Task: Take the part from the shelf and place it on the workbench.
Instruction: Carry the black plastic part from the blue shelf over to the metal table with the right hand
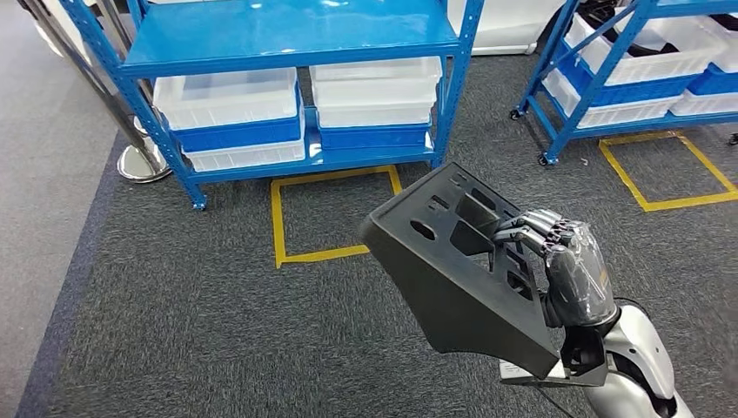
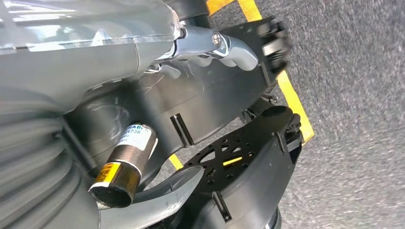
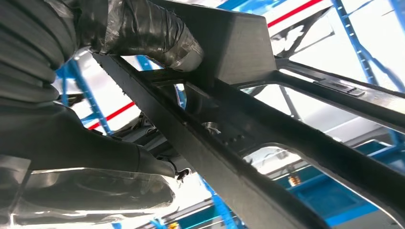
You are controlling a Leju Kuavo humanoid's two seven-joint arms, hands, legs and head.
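The right robot hand [image 1: 570, 261] grips the black part [image 1: 452, 261] by its slotted face, tilted above open grey carpet [image 1: 191, 313], well clear of the blue shelf [image 1: 287, 52].

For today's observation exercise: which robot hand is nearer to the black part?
Right. The right robot hand grips the black part. The left robot hand hangs low over the carpet, apart from it.

Black part [image 1: 452, 261], grey right hand [image 1: 566, 266], blue shelf [image 1: 296, 39] with white bins [image 1: 228, 97], yellow tape square [image 1: 335, 213] on speckled grey carpet [image 1: 174, 313]
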